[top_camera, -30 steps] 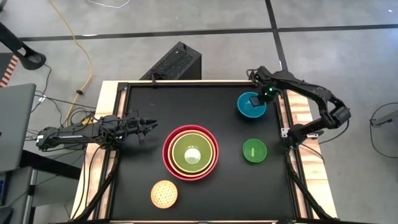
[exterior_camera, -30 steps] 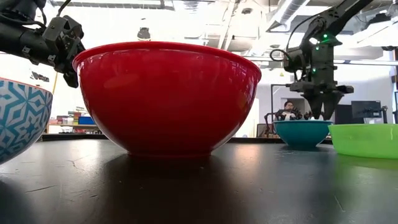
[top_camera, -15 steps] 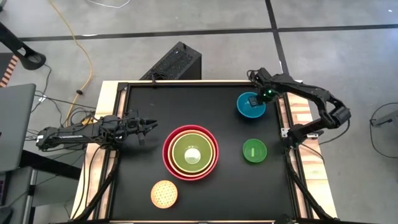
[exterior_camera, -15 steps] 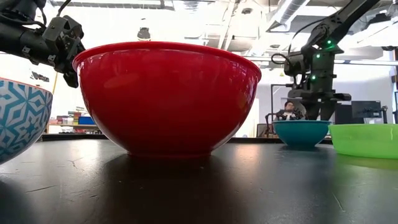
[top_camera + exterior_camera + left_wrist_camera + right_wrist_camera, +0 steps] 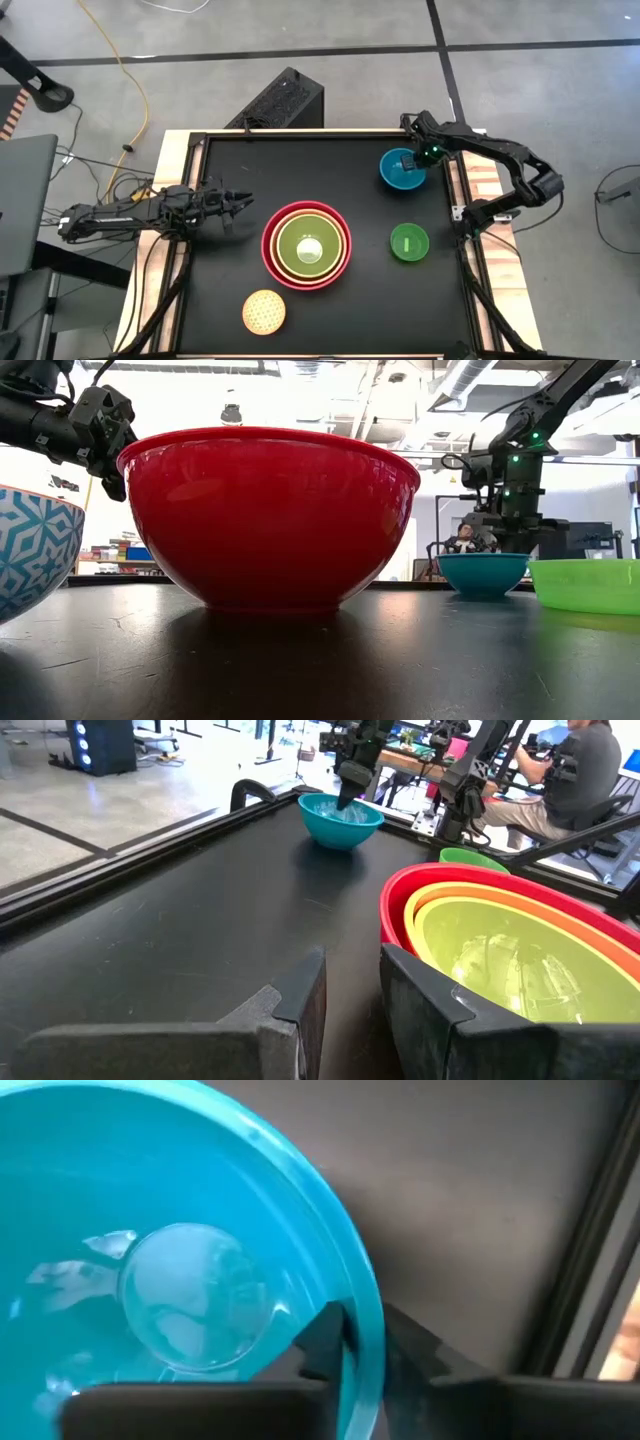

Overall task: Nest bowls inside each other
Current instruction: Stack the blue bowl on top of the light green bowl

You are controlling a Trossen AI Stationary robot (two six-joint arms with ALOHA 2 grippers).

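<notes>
A teal-blue bowl stands on its base at the black table's far right. My right gripper reaches down onto its rim and is shut on it. A bright green bowl sits nearer, on the right. At the table's middle, the red bowl holds the orange and olive-green bowls. At the table's left, my left gripper waits level and slightly open, pointing at the red bowl. My right gripper pinches the teal bowl's rim on its far right side, with one finger inside the bowl and the other outside. The fingers come from above, pointing steeply down. The bowl stands upright on the table.
A bowl with a blue-and-white patterned outside stands near the front left. A raised black rail runs along the table's right edge, close to the teal bowl. A seated person shows in the room beyond.
My right gripper has sunk toward the teal bowl, and its fingertips now dip behind the bowl's rim in the low view. The bowl has stayed in place.
</notes>
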